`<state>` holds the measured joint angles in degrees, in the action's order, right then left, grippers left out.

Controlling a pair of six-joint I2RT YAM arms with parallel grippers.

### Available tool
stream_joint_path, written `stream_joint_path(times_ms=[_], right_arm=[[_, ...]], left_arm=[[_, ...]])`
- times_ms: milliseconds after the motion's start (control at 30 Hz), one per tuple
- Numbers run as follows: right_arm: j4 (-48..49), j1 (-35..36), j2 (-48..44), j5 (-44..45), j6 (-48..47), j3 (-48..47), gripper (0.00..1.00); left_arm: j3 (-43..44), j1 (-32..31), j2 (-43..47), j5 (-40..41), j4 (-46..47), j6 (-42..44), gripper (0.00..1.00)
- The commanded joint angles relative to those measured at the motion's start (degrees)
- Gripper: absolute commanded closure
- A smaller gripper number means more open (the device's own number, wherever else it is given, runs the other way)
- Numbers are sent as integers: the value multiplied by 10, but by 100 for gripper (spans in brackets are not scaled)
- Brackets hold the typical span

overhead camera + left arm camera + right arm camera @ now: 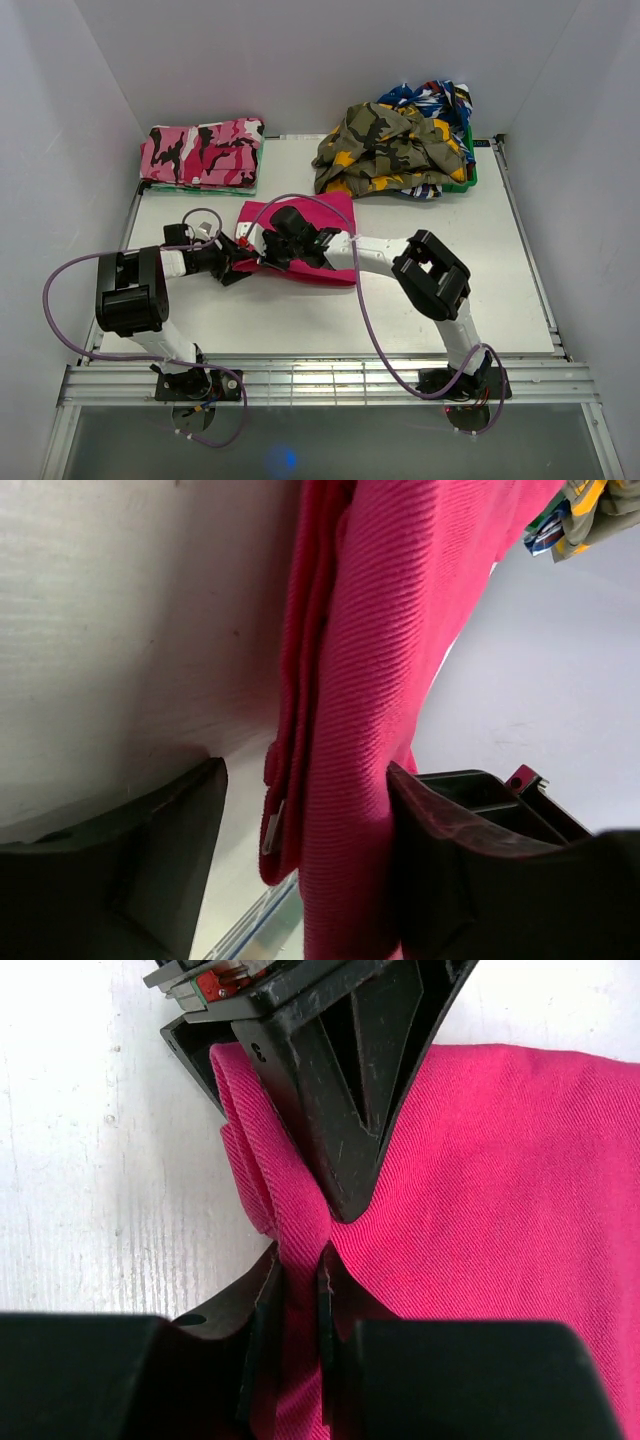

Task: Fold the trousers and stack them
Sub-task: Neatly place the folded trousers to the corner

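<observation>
Top external view: the trousers (330,212) lie folded in the middle of the table (490,290), and both arms hide their left part. The right gripper (297,1272) pinches a fold of the pink cloth tight. The left gripper (305,810) has its fingers wide apart with the cloth edge between them. Its finger (470,870) at lower right of the frame touches the cloth. A small silvery bit (272,830) on that edge is too blurry to make out. At upper left lies a pink camouflage pile (200,155). At upper right an olive-yellow garment (385,150) covers most of a green basket (467,182).
</observation>
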<state>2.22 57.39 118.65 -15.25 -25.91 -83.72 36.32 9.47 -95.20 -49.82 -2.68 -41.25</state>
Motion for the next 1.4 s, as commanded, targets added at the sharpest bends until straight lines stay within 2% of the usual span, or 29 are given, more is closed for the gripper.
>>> stream_joint_path(times_ms=[0, 133, 233, 533, 600, 667, 800, 867, 900, 933, 967, 1000, 1067, 1100, 1167, 1367], right_arm=[[30, 4, 5, -8, 23, -49, 92], [30, 4, 18, -2, 29, -68, 92], [28, 4, 24, 10, 32, -69, 92], [31, 9, 53, 66, 41, -80, 92], [30, 10, 57, 64, 46, -89, 92], [31, 13, 61, 65, 51, -91, 92], [24, 17, 61, 73, 66, -97, 91], [-8, 16, 55, 72, 93, -115, 83], [-17, 14, 47, 78, 104, -114, 68], [-32, 12, 20, 78, 117, -108, 59], [-43, 9, 2, 76, 132, -84, 47], [-48, -1, -18, 62, 163, -66, 28], [-56, -15, -87, 52, 190, -3, 13], [-63, -33, -130, 36, 211, 16, 8], [-91, -77, -169, 17, 236, 66, 7], [-100, -195, -307, -40, 407, 214, 7]], left_arm=[[-19, -4, -9, 23, -2, 0, 31], [-23, -4, 2, 23, 1, -15, 39], [-24, -4, 12, 38, 5, -24, 41], [-50, -8, 47, 75, 17, -79, 29], [-60, -9, 46, 72, 27, -87, 29], [-62, -9, 42, 70, 50, -89, 33], [-61, -9, 32, 63, 63, -101, 52], [-62, -9, 27, 64, 63, -102, 77], [-62, -9, 27, 68, 62, -102, 84], [-63, -9, 27, 77, 60, -103, 95], [-64, -9, 29, 79, 57, -103, 100], [-65, -9, 31, 82, 54, -103, 100], [-68, -9, 35, 96, 44, -102, 100], [-73, -8, 44, 103, 43, -102, 100], [-81, -9, 50, 109, 44, -109, 100], [-113, -8, 81, 133, 53, -120, 100]])
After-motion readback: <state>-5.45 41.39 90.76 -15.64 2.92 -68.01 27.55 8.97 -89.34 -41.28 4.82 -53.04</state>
